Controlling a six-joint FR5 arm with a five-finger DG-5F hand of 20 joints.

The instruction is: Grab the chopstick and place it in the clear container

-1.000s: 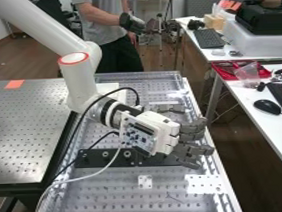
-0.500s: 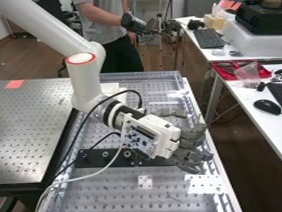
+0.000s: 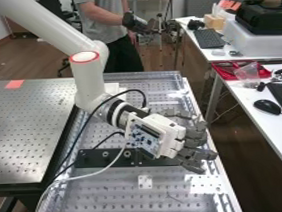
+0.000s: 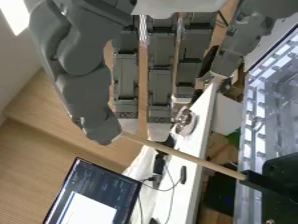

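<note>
1. High view: the hand (image 3: 192, 153) is held above the perforated bench (image 3: 121, 195), its fingers directed toward the bench's right edge in this view. A black bar (image 3: 96, 156) is mounted on the bench, partly covered by the hand.
2. Wrist view: the fingers of the hand (image 4: 159, 75) are released and extended nearly straight, side by side, with the thumb (image 4: 86, 97) set apart from them.
3. The chopstick (image 4: 183, 156) is seen at a slant, one end at the thumb's tip, the other at a black block (image 4: 267, 183). Whether the thumb is touched by it cannot be told.
4. Beyond the chopstick, a white table (image 4: 193, 182) and a lit screen (image 4: 90, 192) are seen.
5. In the high view, a desk beside the bench is occupied by a black mouse (image 3: 267, 107) and a red tray (image 3: 224, 71).
</note>
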